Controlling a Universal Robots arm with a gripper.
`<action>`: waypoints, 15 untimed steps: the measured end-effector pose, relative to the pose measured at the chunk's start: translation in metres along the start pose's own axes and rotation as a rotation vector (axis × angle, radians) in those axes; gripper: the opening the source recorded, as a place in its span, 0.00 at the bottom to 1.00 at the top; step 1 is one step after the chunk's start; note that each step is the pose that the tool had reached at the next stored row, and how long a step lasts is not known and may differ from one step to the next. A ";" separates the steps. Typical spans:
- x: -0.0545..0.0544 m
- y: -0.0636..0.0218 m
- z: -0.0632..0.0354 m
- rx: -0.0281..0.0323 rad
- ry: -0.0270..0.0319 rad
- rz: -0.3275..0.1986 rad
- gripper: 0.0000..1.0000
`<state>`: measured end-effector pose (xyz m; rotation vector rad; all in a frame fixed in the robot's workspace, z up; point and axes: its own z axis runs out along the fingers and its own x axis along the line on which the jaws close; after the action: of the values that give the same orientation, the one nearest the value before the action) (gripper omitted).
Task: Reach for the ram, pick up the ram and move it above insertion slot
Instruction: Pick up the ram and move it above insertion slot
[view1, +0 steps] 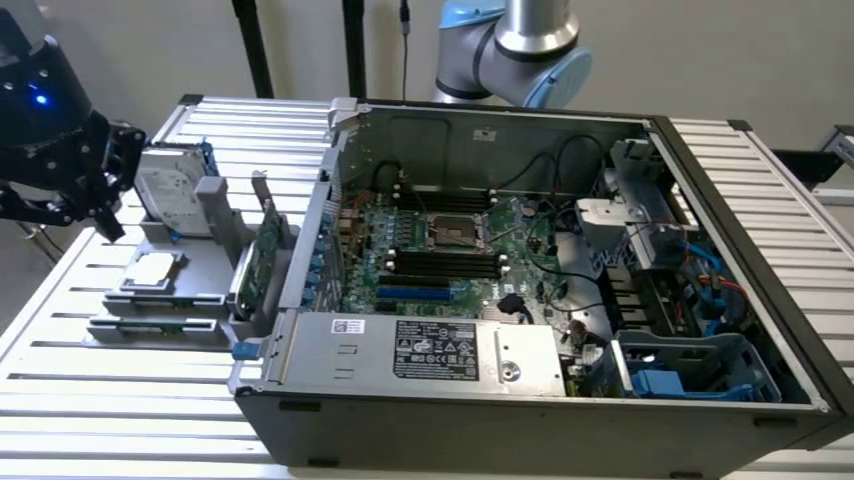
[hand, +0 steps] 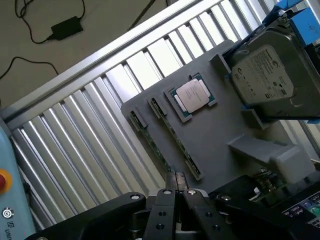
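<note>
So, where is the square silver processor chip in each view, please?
Exterior view: the processor chip lies flat on the grey tray at the exterior view's left, outside the computer case, nearer the camera than the hard drive.
Wrist view: the processor chip lies on the grey tray, beside the hard drive.
Shared landmark: the hard drive standing on that tray.

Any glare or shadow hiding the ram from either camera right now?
Wrist view: glare whitens the table slats and the processor's lid, yet the ram in the grey holder is evenly lit. Exterior view: the slats wash out white at its left; the computer case inside is dimmer.
</note>
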<state>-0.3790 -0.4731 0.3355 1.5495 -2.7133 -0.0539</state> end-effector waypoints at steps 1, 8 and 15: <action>0.000 0.0000 0.0000 0.0000 0.0007 -0.018 0.11; -0.001 0.0006 0.0000 -0.0004 0.0057 -0.145 0.11; -0.001 0.0007 0.0009 -0.0007 0.0105 -0.273 0.11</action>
<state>-0.3789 -0.4715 0.3347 1.9018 -2.4735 -0.0497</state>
